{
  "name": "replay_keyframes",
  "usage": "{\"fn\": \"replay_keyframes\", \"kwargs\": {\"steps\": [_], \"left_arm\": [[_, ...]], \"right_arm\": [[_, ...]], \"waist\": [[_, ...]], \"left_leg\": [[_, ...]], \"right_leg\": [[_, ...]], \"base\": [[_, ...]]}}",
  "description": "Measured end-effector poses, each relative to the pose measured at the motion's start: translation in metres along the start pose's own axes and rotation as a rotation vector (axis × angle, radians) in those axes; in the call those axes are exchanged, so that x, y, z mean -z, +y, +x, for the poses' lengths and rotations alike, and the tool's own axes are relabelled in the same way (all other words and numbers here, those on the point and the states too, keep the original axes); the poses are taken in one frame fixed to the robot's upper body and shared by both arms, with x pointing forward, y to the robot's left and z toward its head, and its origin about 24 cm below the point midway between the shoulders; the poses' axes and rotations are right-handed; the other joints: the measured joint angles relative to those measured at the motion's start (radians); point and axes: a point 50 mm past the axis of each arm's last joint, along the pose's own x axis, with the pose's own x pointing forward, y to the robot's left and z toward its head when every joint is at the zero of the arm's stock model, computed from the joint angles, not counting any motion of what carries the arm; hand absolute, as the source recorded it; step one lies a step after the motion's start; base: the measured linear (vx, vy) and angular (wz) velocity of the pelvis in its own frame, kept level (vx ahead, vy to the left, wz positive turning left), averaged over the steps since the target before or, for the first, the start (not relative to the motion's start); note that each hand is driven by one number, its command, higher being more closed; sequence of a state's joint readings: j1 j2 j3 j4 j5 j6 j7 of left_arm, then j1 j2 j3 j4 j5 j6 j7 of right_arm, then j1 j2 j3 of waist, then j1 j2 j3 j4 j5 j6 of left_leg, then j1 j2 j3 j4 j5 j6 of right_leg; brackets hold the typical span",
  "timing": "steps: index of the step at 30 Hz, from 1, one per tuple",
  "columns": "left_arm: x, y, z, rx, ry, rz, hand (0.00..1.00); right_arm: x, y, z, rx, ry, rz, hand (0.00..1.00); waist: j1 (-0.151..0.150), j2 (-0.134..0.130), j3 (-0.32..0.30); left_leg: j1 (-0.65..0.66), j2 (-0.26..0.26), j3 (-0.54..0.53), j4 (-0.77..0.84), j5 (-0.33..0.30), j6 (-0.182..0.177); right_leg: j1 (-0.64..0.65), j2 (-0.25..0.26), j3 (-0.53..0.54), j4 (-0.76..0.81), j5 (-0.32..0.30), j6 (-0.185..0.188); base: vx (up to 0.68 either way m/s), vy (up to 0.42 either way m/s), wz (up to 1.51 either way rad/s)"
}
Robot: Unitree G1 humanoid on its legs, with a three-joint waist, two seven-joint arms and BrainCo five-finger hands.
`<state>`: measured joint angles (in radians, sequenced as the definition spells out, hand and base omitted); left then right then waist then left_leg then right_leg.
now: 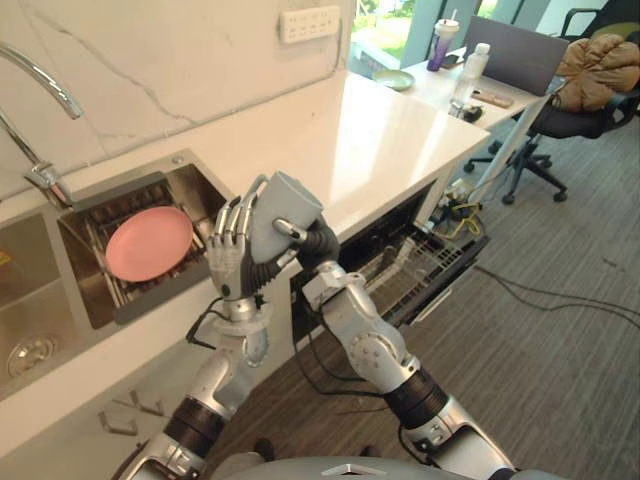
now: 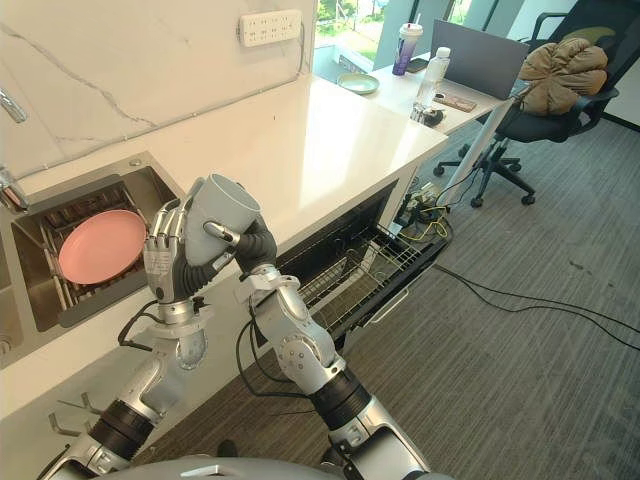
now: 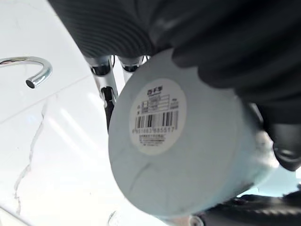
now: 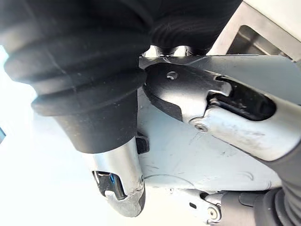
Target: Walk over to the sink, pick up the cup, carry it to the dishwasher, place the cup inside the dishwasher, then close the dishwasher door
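A grey cup (image 1: 287, 205) hangs tilted in the air over the counter's front edge, held between both hands. My left hand (image 1: 228, 250) rests against its left side with fingers curled up along the wall. My right hand (image 1: 318, 243) grips it from the right, one finger over its side. The left wrist view looks at the cup's base (image 3: 188, 155) with a barcode label. In the right wrist view, fingers (image 4: 235, 122) press on the cup's wall (image 4: 197, 160). The dishwasher (image 1: 425, 262) stands open to the lower right of the hands, its wire rack pulled out.
A pink plate (image 1: 148, 243) lies in the sink's drainer basket (image 1: 150, 300), with the faucet (image 1: 45, 85) behind it. The white counter (image 1: 380, 140) runs to the right. Further off are a desk with bottles (image 1: 442, 45) and an office chair (image 1: 585, 95). Cables lie on the carpet.
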<state>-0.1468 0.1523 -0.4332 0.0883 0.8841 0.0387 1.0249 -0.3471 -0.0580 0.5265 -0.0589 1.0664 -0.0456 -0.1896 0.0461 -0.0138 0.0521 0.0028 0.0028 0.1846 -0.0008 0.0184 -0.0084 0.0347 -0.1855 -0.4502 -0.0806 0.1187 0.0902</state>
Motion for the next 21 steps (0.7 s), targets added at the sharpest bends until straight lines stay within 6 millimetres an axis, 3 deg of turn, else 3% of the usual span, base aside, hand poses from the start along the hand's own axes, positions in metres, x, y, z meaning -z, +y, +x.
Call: {"fn": "replay_keyframes", "kwargs": {"steps": [10, 17, 18, 21], "left_arm": [[-0.002, 0.010, 0.002, -0.055, -0.057, -0.040, 1.00], [-0.001, 0.019, -0.001, -0.078, -0.100, -0.065, 1.00], [0.000, 0.021, -0.002, -0.082, -0.109, -0.066, 0.00], [0.003, 0.024, -0.007, -0.071, -0.116, -0.070, 0.00]], "right_arm": [[-0.002, 0.005, 0.000, -0.110, 0.009, 0.097, 1.00], [0.002, 0.010, -0.002, -0.160, -0.008, 0.158, 1.00], [0.003, 0.011, -0.002, -0.163, -0.009, 0.166, 1.00], [0.005, 0.013, -0.003, -0.168, -0.014, 0.156, 1.00]], "waist": [[0.017, 0.003, -0.002], [0.042, 0.024, -0.022], [0.043, 0.024, -0.023], [0.044, 0.024, -0.023]], "left_leg": [[-0.007, -0.006, -0.036, 0.000, 0.001, 0.001], [-0.021, -0.006, -0.068, 0.016, 0.001, -0.001], [-0.021, -0.006, -0.073, 0.016, 0.000, -0.001], [-0.022, -0.006, -0.075, 0.016, -0.005, -0.009]], "right_leg": [[0.007, -0.002, -0.021, 0.000, 0.000, 0.000], [0.019, -0.002, -0.048, 0.000, 0.005, 0.009], [0.022, -0.002, -0.052, 0.000, 0.004, 0.009], [0.022, -0.002, -0.054, 0.000, -0.005, 0.001]], "base": [[0.00, 0.011, 0.06], [0.00, 0.012, 0.13], [-0.03, 0.017, 0.14], [-0.03, 0.014, 0.03]]}}
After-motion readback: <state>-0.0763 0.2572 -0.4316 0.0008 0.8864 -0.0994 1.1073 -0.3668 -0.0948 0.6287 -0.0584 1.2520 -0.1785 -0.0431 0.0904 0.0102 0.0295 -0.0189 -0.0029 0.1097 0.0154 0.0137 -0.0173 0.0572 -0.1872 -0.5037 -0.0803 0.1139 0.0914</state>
